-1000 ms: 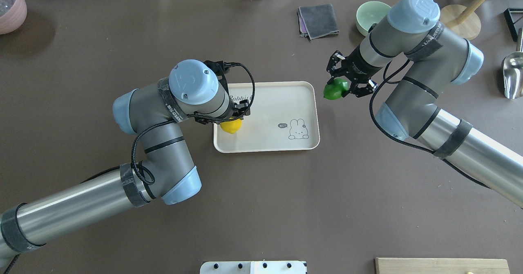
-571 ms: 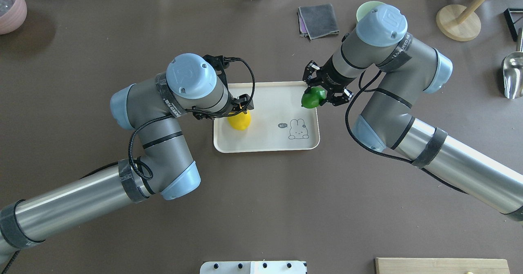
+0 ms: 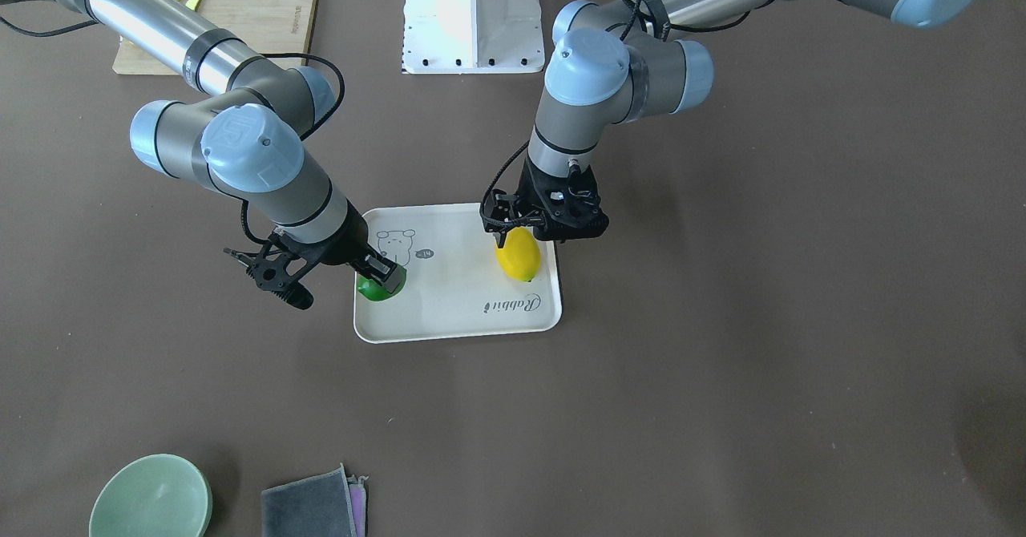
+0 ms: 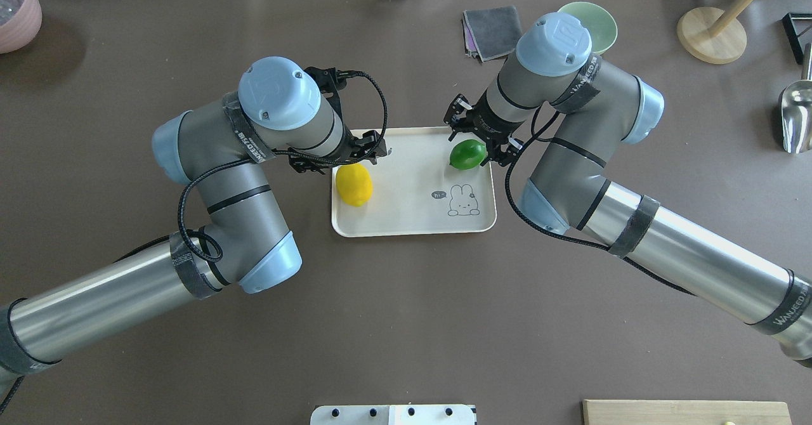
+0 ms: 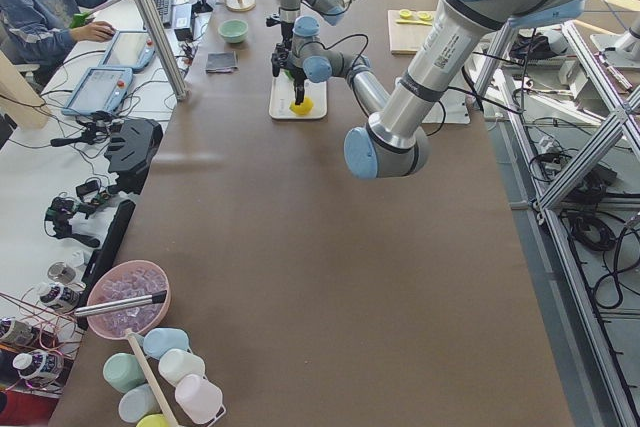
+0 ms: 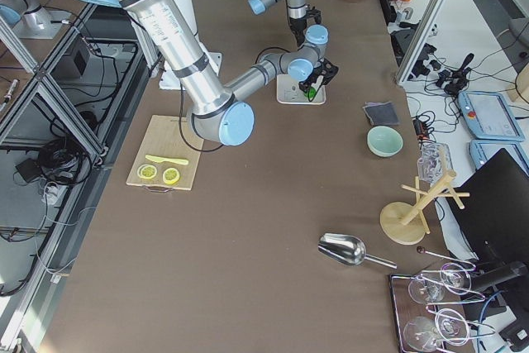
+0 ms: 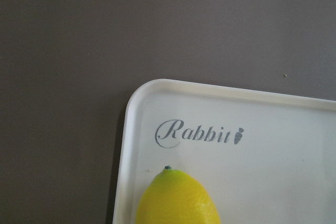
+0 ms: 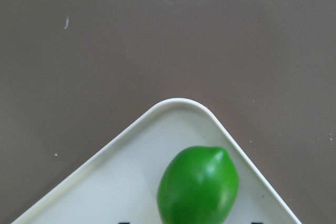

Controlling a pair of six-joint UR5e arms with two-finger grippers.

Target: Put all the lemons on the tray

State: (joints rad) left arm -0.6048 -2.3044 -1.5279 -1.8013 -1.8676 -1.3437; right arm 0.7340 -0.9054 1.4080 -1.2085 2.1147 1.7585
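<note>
The off-white tray (image 4: 412, 222) lies mid-table, also in the front view (image 3: 457, 320). The yellow lemon (image 4: 354, 184) lies on the tray's left part, on the right in the front view (image 3: 518, 255), and also in the left wrist view (image 7: 178, 198) below the "Rabbit" script. My left gripper (image 4: 346, 157) hangs open just above and behind it, also in the front view (image 3: 545, 228). The green lemon (image 4: 468, 154) lies in the tray's far right corner, at the near left in the front view (image 3: 381, 288), and also in the right wrist view (image 8: 198, 184). My right gripper (image 4: 480, 136) is open over it, one finger (image 3: 385, 268) close above it.
A green bowl (image 4: 596, 22) and a folded grey cloth (image 4: 493, 32) lie beyond the tray. A wooden cutting board (image 3: 232, 16) with lemon slices sits near the robot's base. A metal scoop (image 4: 796, 117), a wooden stand (image 4: 710, 35) and a pink bowl (image 4: 16, 13) are at the edges.
My right gripper carried the green lemon leftward over the tray's rim and let it go in the corner. My left gripper released the yellow lemon and drew back.
</note>
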